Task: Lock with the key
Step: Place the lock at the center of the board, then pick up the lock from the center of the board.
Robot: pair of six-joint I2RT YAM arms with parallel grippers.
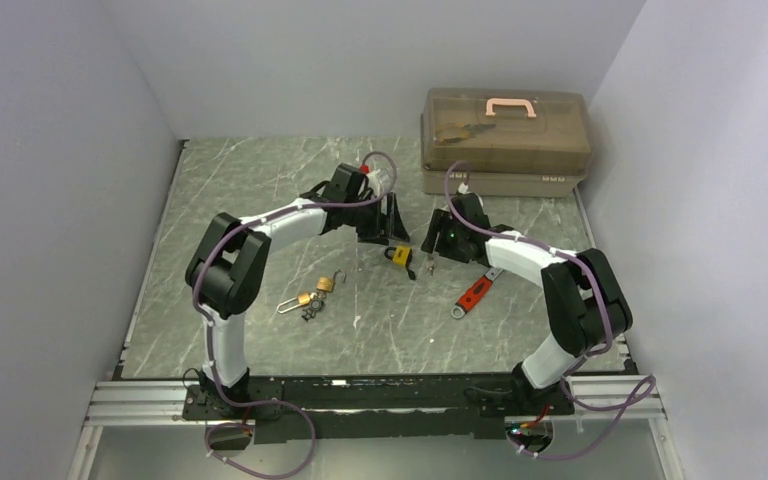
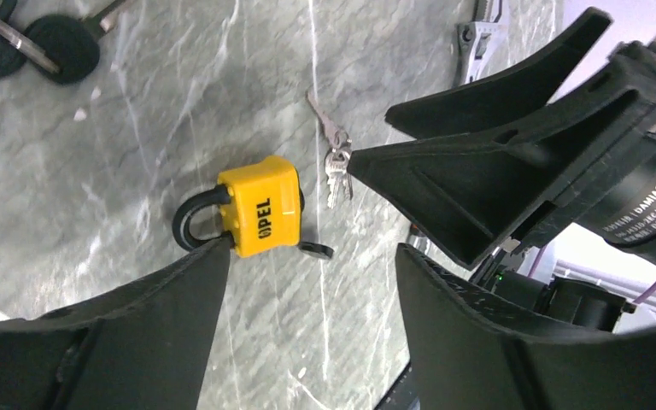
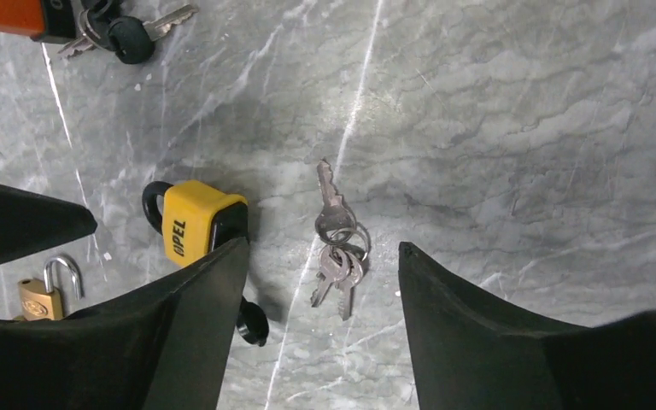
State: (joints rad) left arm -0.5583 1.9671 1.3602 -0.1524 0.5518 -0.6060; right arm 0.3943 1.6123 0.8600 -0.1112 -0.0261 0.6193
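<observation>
Plainly, both claws stand spread and pinch nothing.

- Left claw [image 2: 312, 248]: raised over the table [image 1: 260, 180]. Both fingertips are clear of the yellow padlock [image 2: 260, 213], above and behind it.
- Right claw [image 3: 323, 249]: spread above a bunch of small silver keys [image 2: 333, 166], which lies flat and untouched just beside the padlock.
- Padlock: on its side near the middle of the table, between the two claws. The shackle [image 2: 190, 224] looks seated, both legs in the body. A black keyway cap hangs from the base on its strap; no key is in the lock.

Step in hand, as judged: the lock reads as shut, so what is left is letting go and getting clear.
- Each claw is best lifted straight up before it swings out.
- The left fingertips, if lowered, could flick the lock sideways.
- The claws are crowded close together, so one at a time is safer.

Materials:
- Padlock body: glossy yellow jacket, rounded corners, black lettering.
- Shackle: dark, coated, a plain U. It likely skids easily on the slick top.
- Silver keys: thin stamped metal on a split ring.
- Table: smooth grey marble pattern with pale veins.

Farther out:
- Brass padlocks [image 1: 312, 295] with bright shackles, left of centre.
- A red-handled wrench [image 1: 475, 292] to the right.
- A translucent brown toolbox [image 1: 505, 135] with a pink handle, at the back.
</observation>
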